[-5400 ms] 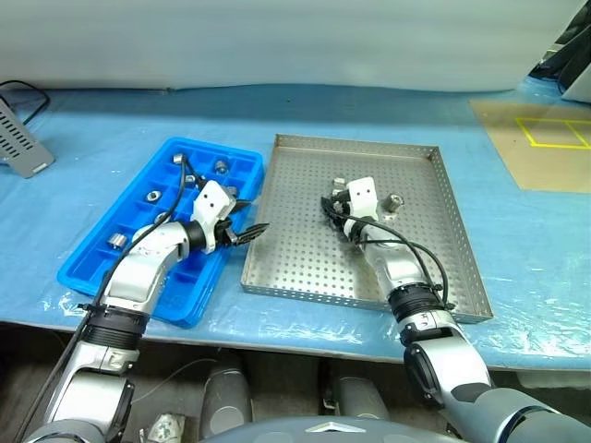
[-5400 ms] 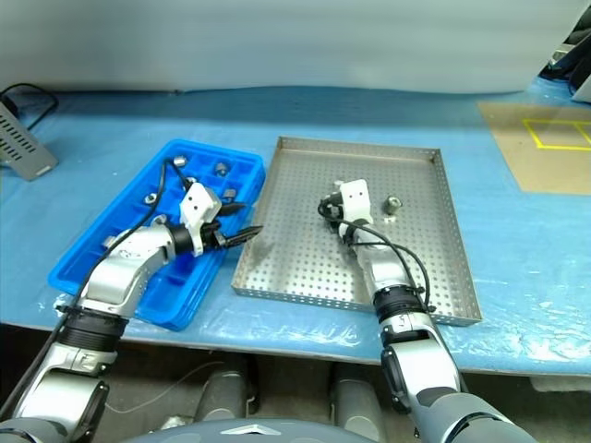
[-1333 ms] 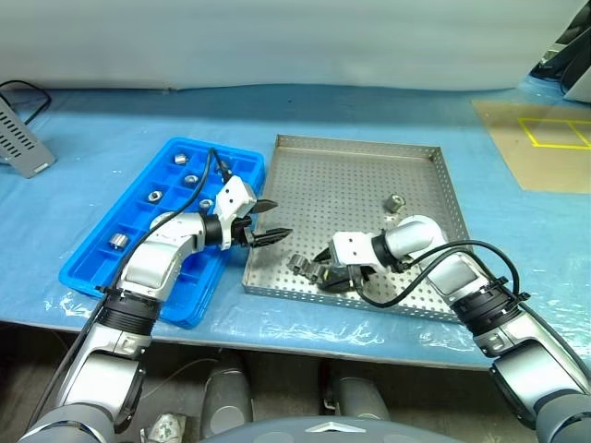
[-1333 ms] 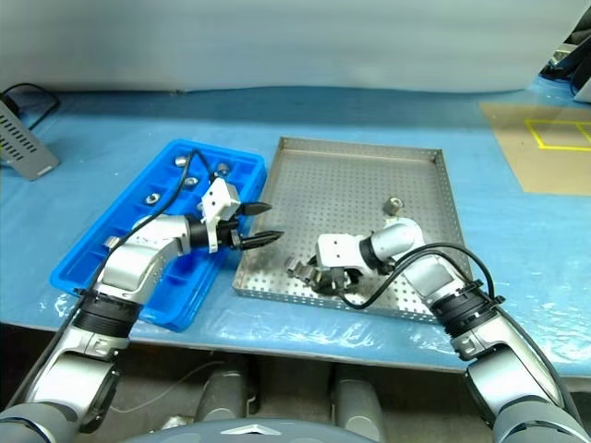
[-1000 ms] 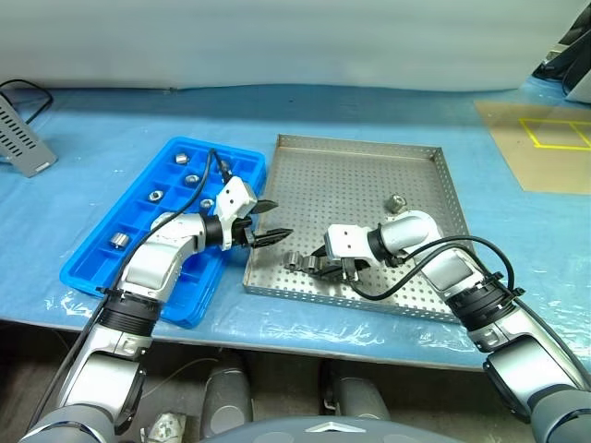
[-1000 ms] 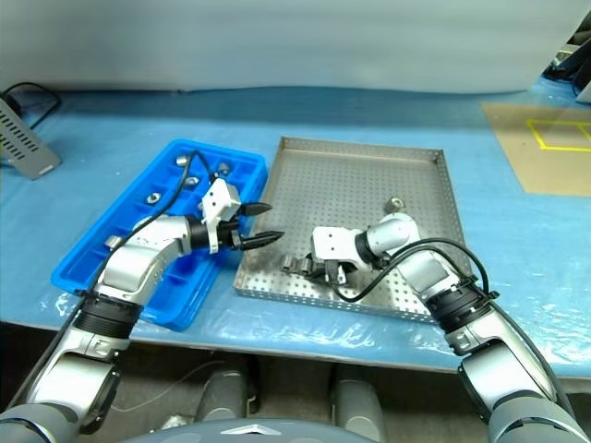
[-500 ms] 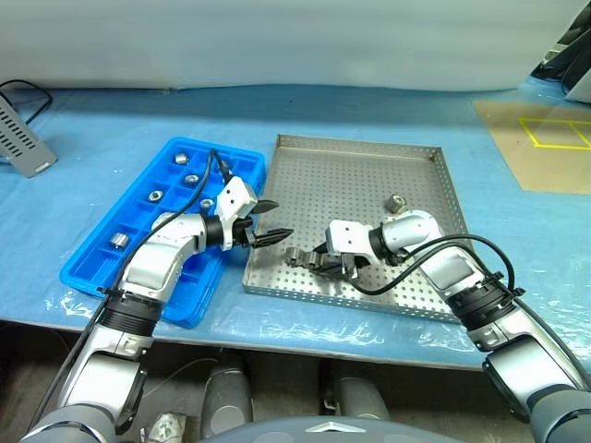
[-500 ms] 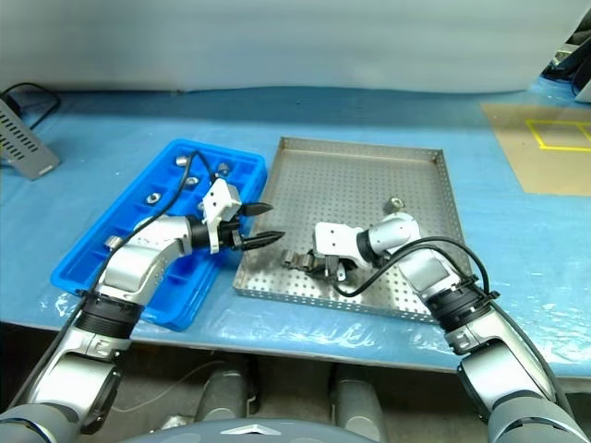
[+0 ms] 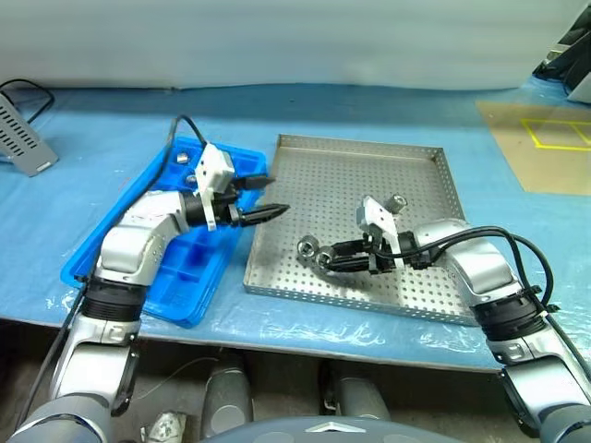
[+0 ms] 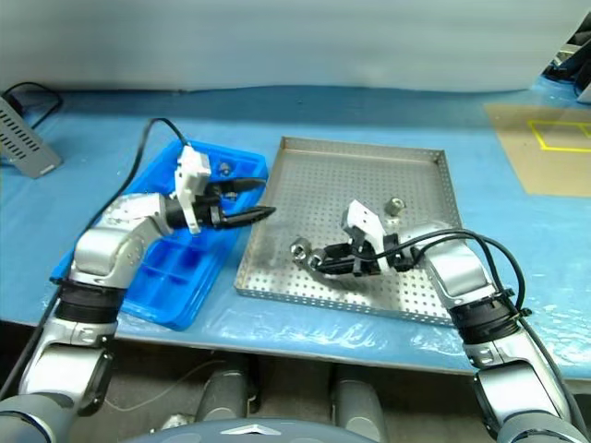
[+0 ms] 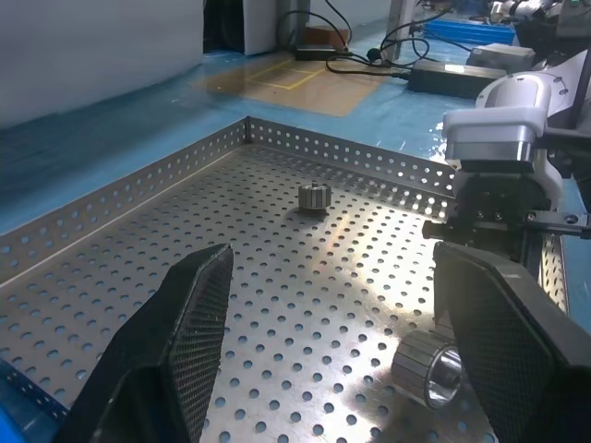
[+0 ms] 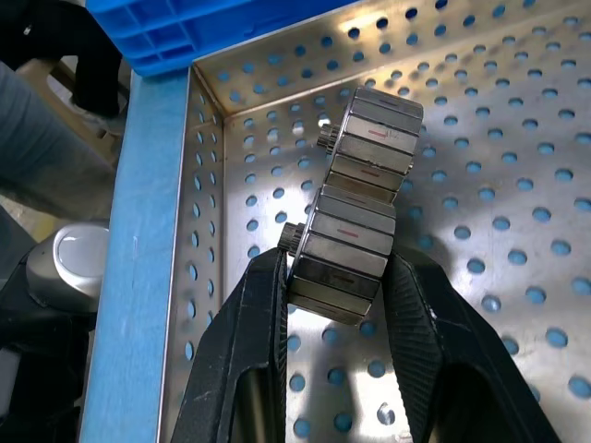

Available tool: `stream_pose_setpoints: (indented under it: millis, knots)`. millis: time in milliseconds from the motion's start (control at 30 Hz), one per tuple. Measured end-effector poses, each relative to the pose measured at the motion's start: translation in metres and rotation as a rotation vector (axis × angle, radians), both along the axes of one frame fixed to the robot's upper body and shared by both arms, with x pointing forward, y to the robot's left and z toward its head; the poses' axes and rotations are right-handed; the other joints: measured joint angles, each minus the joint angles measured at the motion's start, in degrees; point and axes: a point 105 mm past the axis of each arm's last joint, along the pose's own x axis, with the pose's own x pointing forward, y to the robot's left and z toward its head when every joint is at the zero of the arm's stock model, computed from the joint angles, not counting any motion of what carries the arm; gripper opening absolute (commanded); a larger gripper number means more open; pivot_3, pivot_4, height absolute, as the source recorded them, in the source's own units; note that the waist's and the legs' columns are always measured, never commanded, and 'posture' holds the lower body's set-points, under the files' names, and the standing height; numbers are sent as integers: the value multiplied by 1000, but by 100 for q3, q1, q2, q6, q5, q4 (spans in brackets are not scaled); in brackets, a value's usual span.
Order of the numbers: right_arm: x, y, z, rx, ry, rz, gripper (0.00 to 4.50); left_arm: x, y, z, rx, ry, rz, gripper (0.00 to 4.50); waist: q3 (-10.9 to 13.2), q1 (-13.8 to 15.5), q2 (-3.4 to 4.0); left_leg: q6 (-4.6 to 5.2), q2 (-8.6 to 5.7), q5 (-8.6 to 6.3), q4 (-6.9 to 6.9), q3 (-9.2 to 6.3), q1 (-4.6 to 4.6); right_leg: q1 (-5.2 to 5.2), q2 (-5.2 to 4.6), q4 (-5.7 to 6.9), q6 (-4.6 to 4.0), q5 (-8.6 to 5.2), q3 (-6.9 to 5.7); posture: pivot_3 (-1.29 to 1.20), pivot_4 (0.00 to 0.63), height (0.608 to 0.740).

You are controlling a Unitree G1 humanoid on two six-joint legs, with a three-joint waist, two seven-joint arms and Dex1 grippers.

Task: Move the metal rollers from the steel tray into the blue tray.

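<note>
The steel tray (image 9: 355, 143) lies mid-table, the blue tray (image 9: 199, 268) to its left. My right gripper (image 9: 321, 259) hangs low over the steel tray's front left part, shut on a metal roller (image 12: 337, 249). A second faceted roller (image 12: 374, 138) sits against the held one, just past the fingertips. Another roller (image 9: 395, 201) lies loose toward the tray's back right. My left gripper (image 9: 277, 196) is open with nothing between its fingers (image 11: 185, 314), hovering above the seam between the two trays and pointing at the right gripper. A few rollers show in far compartments of the blue tray.
A grey device (image 9: 20, 138) with a cable sits at the far left of the blue-covered table. A brown board with yellow tape (image 9: 540, 138) lies at the far right. The table's front edge runs just below both trays.
My left gripper has risen, still open. My right wrist has rolled over and drawn right, the gripper now shut on a roller.
</note>
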Motion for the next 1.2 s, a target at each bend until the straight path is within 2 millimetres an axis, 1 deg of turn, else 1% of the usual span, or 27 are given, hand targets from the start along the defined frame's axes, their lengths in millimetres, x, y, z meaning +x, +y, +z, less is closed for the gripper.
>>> stream_pose_setpoints:
  millis: [67, 167, 233, 300, 367, 433, 467, 533, 633, 800, 933, 1100, 1200]
  knots:
    - [1, 0, 1, -1, -11, -10, 1089, -1, -3, -8, 16, 53, -27, 4480, 0, -15, 1, -1, 0, 0, -1, 1, 1, -1, 1, 0, 0, 0, 2, -186, 150, 740]
    - [4, 4, 2, 9, -23, -25, 1089, -2, -6, -23, 32, 151, -61, 4480, 1, -11, 1, -3, 1, 2, -6, 3, -12, -18, 2, 0, 0, 0, 1, -194, 150, 740]
    - [4, 8, 8, 44, -11, -26, 1089, -4, -7, -29, 39, 186, -79, 4480, 1, -9, 1, -3, 0, 2, -8, 4, -15, -23, 2, -1, 0, 0, 2, -204, 150, 740]
    - [1, 15, 27, 128, 7, -11, 1089, -5, -8, -36, 51, 215, -92, 4480, 4, -9, 7, -1, -1, 1, -8, 6, -20, -30, 2, -1, 0, 0, 4, -211, 150, 740]
    - [-3, 20, 49, 184, -16, 19, 1089, -7, -13, -38, 29, 263, -110, 4480, 5, 1, 8, -1, 1, 1, -8, 7, -19, -28, 2, 0, 0, 0, 3, -212, 150, 740]
    - [-8, 22, 58, 189, -37, 40, 1089, -9, -18, -32, -51, 329, -135, 4480, 5, 30, 8, -2, 0, 2, -8, 7, -19, -26, 1, 1, 0, 0, 1, -216, 150, 740]
    - [-9, 22, 58, 185, -33, 43, 1089, -8, -20, -26, -89, 353, -143, 4480, 5, 38, 8, -2, 0, 2, -5, 7, -21, -25, 1, 1, 0, 0, 1, -218, 150, 740]
    - [-14, 23, 57, 184, -15, 48, 1089, -6, -19, -18, -107, 361, -144, 4480, 5, 24, 8, -2, -4, 2, -3, 7, -17, -25, 0, 3, 0, 0, 5, -220, 150, 740]
    - [-19, 24, 59, 170, -8, 52, 1089, -7, -19, -20, -113, 393, -149, 4480, 5, 1, 11, -3, -3, 2, -4, 7, -10, -20, 1, 4, 0, 0, 10, -225, 150, 740]
    - [-21, 25, 61, 168, -3, 49, 1089, -8, -22, -21, -134, 432, -167, 4480, 6, 0, 11, -7, -3, 4, -9, 7, -12, -24, 2, 2, 0, 0, 9, -230, 150, 740]
    - [-22, 26, 64, 170, -12, 56, 1089, -12, -26, -22, -130, 472, -193, 4480, 6, 0, 11, -6, -4, 4, -9, 7, -13, -23, 1, 0, 0, 0, 9, -231, 150, 740]
    - [-18, 27, 70, 177, -44, 64, 1089, -17, -28, -22, -135, 523, -217, 4480, 5, -4, 11, -7, -4, 5, -8, 8, -11, -23, 1, 2, 0, 0, 9, -232, 150, 740]
    - [-15, 26, 69, 180, -52, 56, 1089, -18, -25, -22, -125, 529, -211, 4480, 6, -2, 11, -7, -4, 5, -8, 8, -12, -23, 1, 2, 0, 0, 9, -232, 150, 740]
